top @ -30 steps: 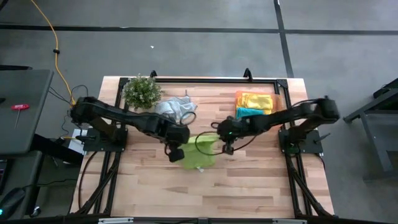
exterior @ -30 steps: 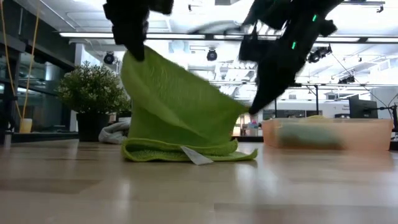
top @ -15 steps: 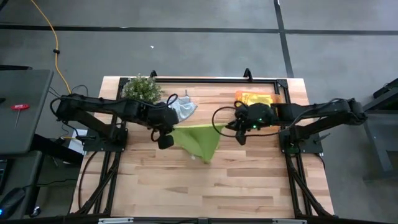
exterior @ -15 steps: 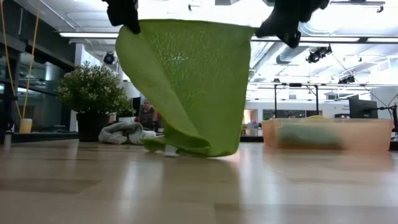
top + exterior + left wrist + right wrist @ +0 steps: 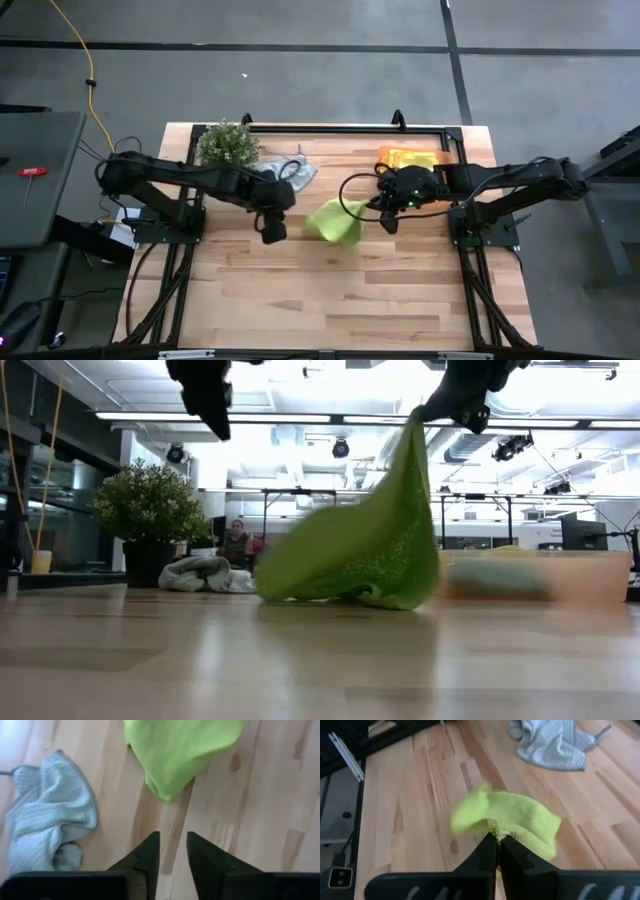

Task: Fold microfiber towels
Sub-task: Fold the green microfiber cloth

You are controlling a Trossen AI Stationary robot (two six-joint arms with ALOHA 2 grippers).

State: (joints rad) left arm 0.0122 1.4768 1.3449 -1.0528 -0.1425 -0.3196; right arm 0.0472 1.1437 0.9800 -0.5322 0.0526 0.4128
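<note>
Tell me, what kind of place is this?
Probably a robotics lab or open workshop: a wooden table on a grey floor, long ceiling strip lights and desks beyond, and two arms handling a lime green towel.

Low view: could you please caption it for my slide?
Green towel hangs from the right gripper onto the table; left gripper holds nothing.

No text, label, brand, number or sign can be read on anything in any of these views.
</note>
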